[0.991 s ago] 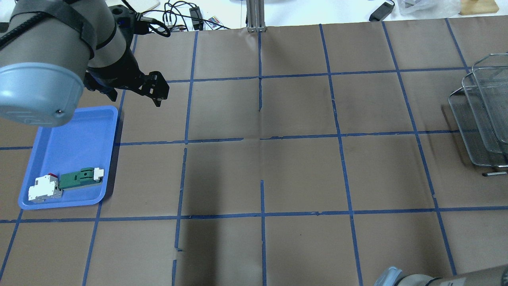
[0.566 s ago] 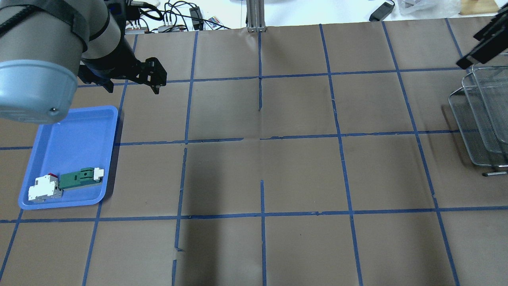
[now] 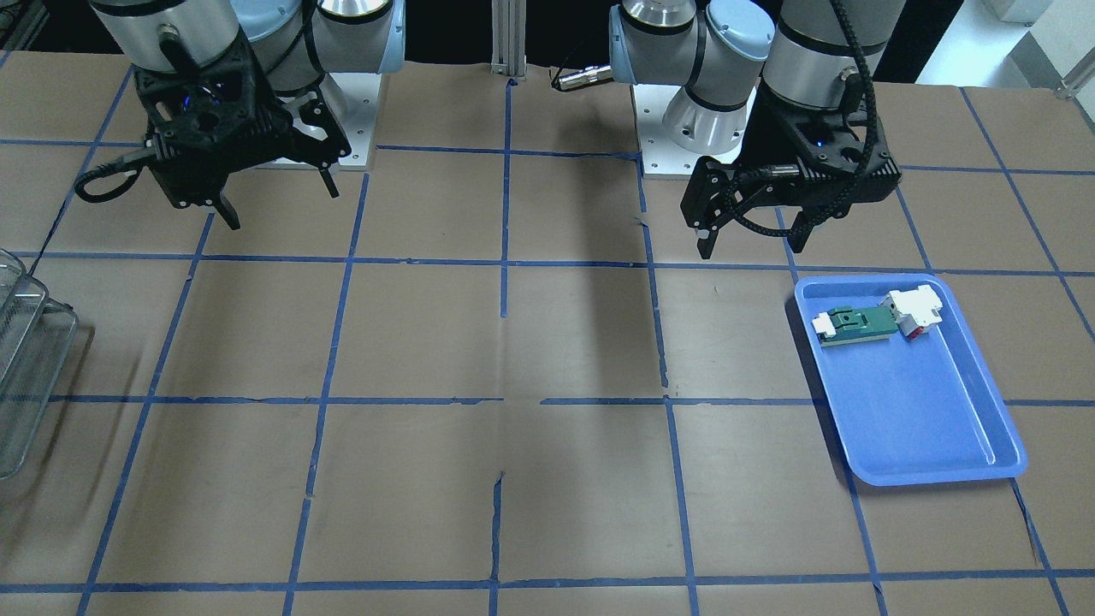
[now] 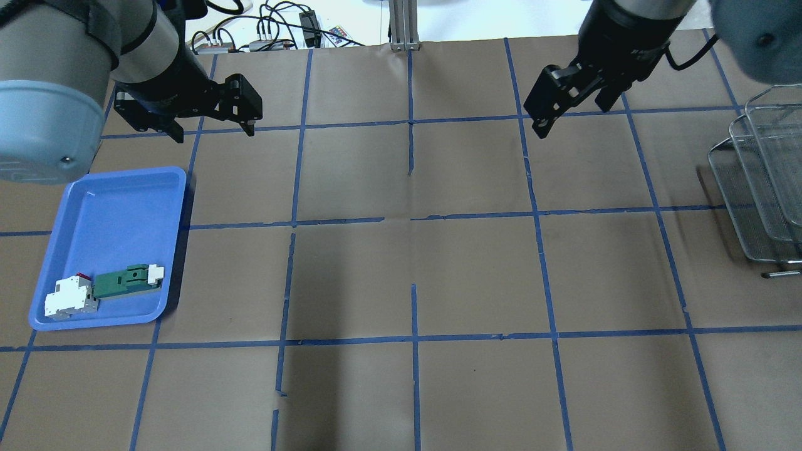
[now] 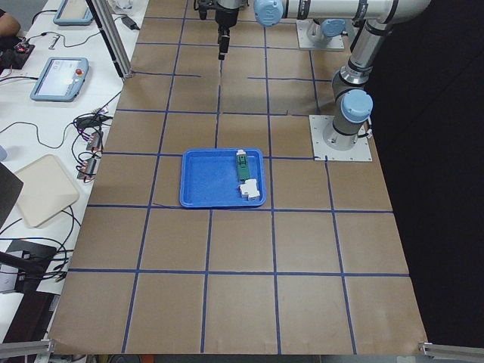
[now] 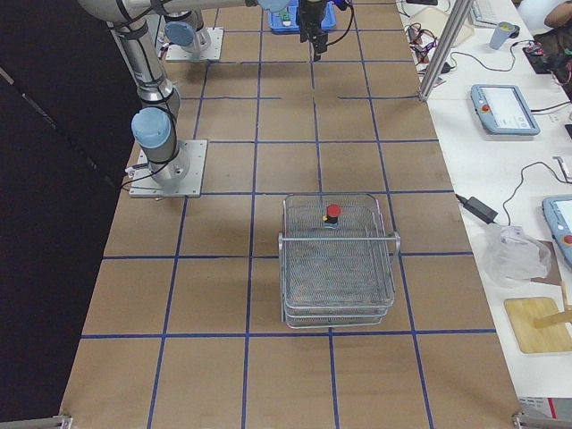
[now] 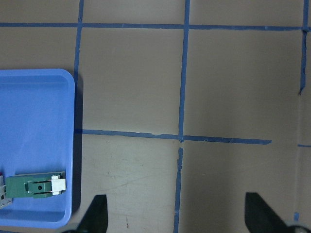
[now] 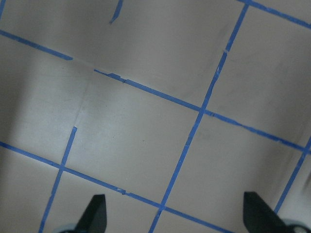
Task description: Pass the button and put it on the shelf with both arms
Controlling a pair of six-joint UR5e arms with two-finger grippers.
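Note:
The button (image 6: 332,212), red cap up, stands on the top tier of the wire shelf (image 6: 338,268), near its far rim; only the exterior right view shows it. The shelf's edge also shows at the right of the overhead view (image 4: 761,188). My left gripper (image 4: 213,134) is open and empty above the table, beyond the blue tray; it also shows in the front view (image 3: 751,250) and its wrist view (image 7: 175,216). My right gripper (image 4: 571,119) is open and empty, left of the shelf, also in the front view (image 3: 282,210) and its wrist view (image 8: 175,216).
A blue tray (image 4: 113,207) at the left holds a green-and-white connector block (image 4: 128,280) and a white block (image 4: 70,297) with a red part. Cables lie past the table's far edge (image 4: 276,34). The table is brown paper with a blue tape grid.
My right gripper came into the overhead view at the top right and swung left, away from the shelf. My left gripper moved a little farther from the tray toward the far edge.

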